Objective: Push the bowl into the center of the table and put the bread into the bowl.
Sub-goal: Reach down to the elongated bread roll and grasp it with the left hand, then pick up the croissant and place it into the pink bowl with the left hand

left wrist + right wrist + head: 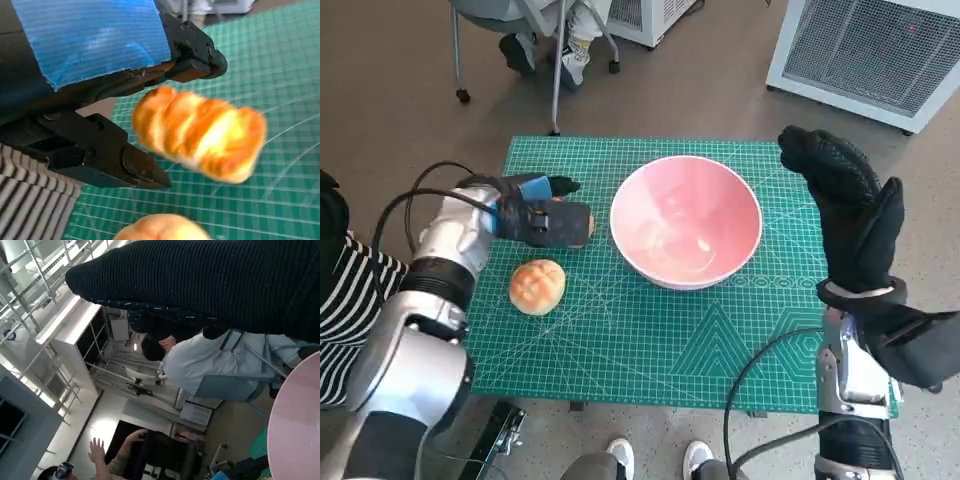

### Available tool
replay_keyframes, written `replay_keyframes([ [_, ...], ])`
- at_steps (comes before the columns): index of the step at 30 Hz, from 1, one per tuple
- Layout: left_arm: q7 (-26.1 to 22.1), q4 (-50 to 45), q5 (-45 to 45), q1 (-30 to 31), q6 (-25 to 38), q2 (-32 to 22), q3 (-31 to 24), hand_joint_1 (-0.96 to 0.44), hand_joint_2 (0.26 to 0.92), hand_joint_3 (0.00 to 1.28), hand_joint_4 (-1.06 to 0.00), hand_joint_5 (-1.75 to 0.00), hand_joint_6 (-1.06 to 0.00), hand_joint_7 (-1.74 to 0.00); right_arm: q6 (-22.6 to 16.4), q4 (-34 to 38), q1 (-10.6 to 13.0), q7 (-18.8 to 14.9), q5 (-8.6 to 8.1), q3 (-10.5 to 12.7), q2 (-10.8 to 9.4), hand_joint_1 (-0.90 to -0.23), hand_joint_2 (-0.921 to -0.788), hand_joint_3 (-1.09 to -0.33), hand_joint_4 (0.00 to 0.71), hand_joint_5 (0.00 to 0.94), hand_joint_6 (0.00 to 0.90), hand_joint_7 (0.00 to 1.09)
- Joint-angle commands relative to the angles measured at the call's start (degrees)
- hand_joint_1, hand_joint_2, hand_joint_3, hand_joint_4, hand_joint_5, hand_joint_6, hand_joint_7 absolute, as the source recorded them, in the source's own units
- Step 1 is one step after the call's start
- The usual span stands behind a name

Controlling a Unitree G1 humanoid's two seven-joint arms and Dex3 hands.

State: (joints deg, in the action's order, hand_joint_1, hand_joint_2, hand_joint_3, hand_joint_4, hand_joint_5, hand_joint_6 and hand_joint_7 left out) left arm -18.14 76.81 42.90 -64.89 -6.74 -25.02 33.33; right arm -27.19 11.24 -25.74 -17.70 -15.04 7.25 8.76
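The pink bowl stands empty near the middle of the green mat; its rim shows in the right wrist view. My left hand lies left of the bowl with its black fingers and thumb open over a twisted golden bread. Only an orange tip of that bread shows in the head view. A round bun rests on the mat just in front of that hand, also seen as the bun. My gloved right hand is raised at the bowl's right, fingers apart, holding nothing.
A chair and a person's legs are beyond the table's far edge, with white machines at the far right. Feet stand at the near edge. A striped sleeve is at the left. People show in the right wrist view.
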Motion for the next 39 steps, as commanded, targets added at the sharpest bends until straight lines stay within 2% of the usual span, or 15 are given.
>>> replay_keyframes([
  [1,1.5,0.9,0.9,1.6,0.6,1.1,1.0,0.04,0.789,0.01,-0.25,-0.02,-0.41,-0.02,1.2,-0.1,1.5,0.5,1.23,0.0,0.3,-0.671,-0.921,-0.708,0.199,0.002,0.188,0.29],
  [8,4.7,1.3,2.5,3.1,-0.1,1.6,3.1,0.02,0.812,0.02,-0.48,-0.04,-0.54,-0.03,1.5,-0.6,1.7,0.3,1.19,0.1,0.4,-0.673,-0.921,-0.708,0.199,0.002,0.187,0.29],
  [10,5.9,1.4,3.3,3.4,-0.3,1.7,3.7,0.02,0.824,0.02,-0.6,-0.07,-0.62,-0.05,1.5,-0.7,1.8,0.3,1.23,0.1,0.4,-0.673,-0.921,-0.708,0.199,0.002,0.186,0.29],
  [14,8.1,1.5,4.0,3.7,-0.7,1.7,4.6,0.01,0.838,0.02,-0.75,-0.13,-0.72,-0.09,1.7,-1.0,1.9,0.2,1.25,0.1,0.4,-0.673,-0.921,-0.708,0.199,0.002,0.186,0.29],
  [15,8.6,1.5,4.1,3.8,-0.8,1.6,4.7,0.14,0.868,0.05,-0.71,-0.54,-0.76,-0.12,1.7,-1.1,1.9,0.1,1.24,0.1,0.4,-0.672,-0.921,-0.708,0.199,0.002,0.186,0.29],
  [16,9.5,1.5,4.3,3.9,-1.0,1.6,4.8,0.18,0.878,0.07,-0.69,-0.69,-0.78,-0.13,1.8,-1.1,1.9,0.1,1.21,0.1,0.4,-0.672,-0.921,-0.708,0.2,0.002,0.185,0.29],
  [17,10.1,1.5,4.4,4.0,-1.2,1.5,4.9,0.12,0.894,0.08,-0.69,-0.9,-0.71,-0.48,1.8,-1.2,2.0,0.1,1.2,0.1,0.4,-0.672,-0.921,-0.708,0.2,0.002,0.185,0.3],
  [18,10.7,1.5,4.5,4.1,-1.4,1.4,4.9,0.08,0.903,0.09,-0.68,-1.04,-0.66,-0.71,1.8,-1.2,2.0,0.0,1.18,0.1,0.4,-0.672,-0.921,-0.708,0.2,0.002,0.185,0.3],
  [20,11.7,1.5,4.6,4.2,-1.7,1.3,5.0,0.03,0.913,0.08,-0.69,-1.18,-0.64,-0.9,1.8,-1.2,2.1,-0.1,1.08,0.0,0.4,-0.674,-0.921,-0.708,0.199,0.001,0.182,0.3],
  [25,13.2,1.6,4.6,4.4,-2.2,1.0,4.9,0.01,0.919,0.06,-0.7,-1.25,-0.65,-1.0,1.6,-0.8,2.1,-0.5,0.79,0.1,0.3,-0.677,-0.921,-0.708,0.201,0.002,0.18,0.3],
  [39,15.5,1.4,4.2,3.6,-2.4,0.1,4.3,0.0,0.92,0.05,-0.71,-1.21,-0.64,-1.07,1.7,-0.4,1.9,-0.8,0.24,0.0,0.0,-0.679,-0.921,-0.708,0.206,0.003,0.176,0.3],
])
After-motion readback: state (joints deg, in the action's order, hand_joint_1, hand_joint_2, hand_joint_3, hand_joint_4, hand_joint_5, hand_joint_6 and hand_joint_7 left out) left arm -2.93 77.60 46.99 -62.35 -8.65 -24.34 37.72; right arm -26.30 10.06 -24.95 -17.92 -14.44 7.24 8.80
